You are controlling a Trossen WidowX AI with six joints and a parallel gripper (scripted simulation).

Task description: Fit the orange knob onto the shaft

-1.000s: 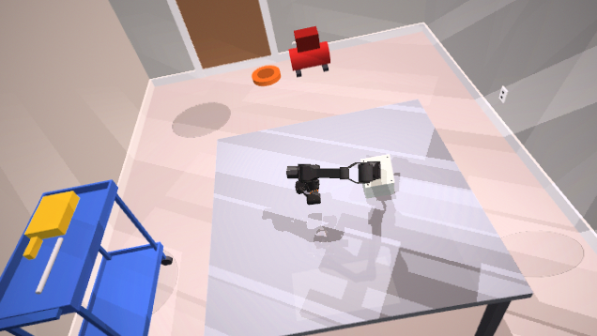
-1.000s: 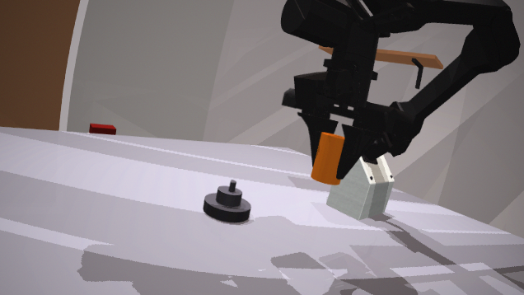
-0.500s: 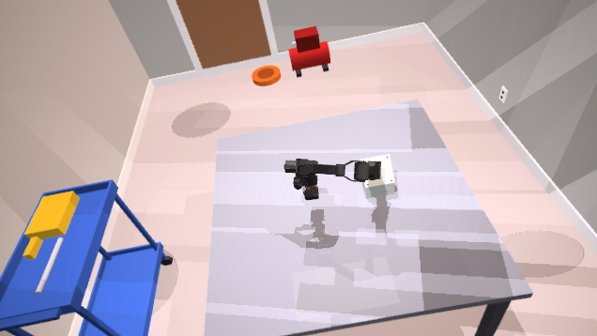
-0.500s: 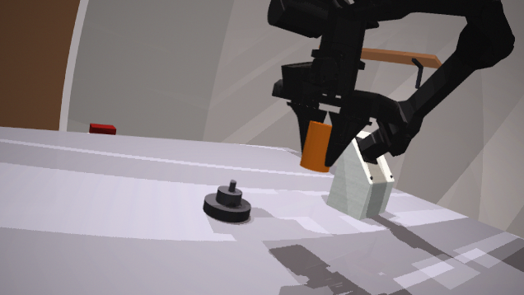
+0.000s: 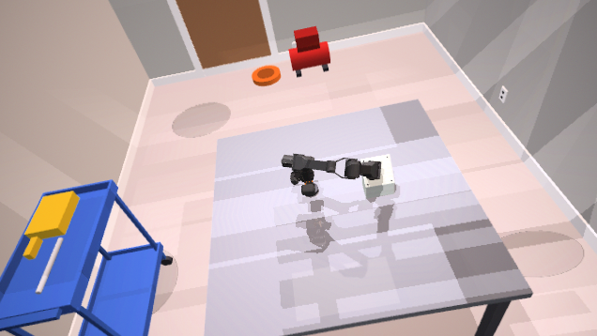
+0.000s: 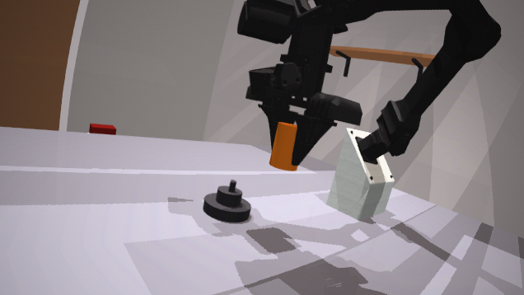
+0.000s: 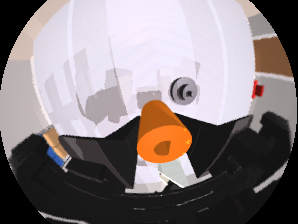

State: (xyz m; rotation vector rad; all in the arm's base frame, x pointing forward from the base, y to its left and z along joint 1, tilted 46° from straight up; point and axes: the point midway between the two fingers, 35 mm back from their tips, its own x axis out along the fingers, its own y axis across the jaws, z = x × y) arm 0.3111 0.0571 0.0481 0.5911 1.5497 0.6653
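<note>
Gripping orange knob aloft, beside round pedestal.

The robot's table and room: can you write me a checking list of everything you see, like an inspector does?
Surface: grey table, patchy shadows.
Job's things: orange knob held in the air, clear of the table; dark shaft on round pedestal, bare, to the knob's lower left.
Clutter: nothing seen on the table besides the arm's white base block.
Grippers: gripper shut on the knob, pointing down.
Cables: nothing seen.
Surroundings: blue cart carrying a yellow block; red machine; orange ring on floor; brown door.
</note>
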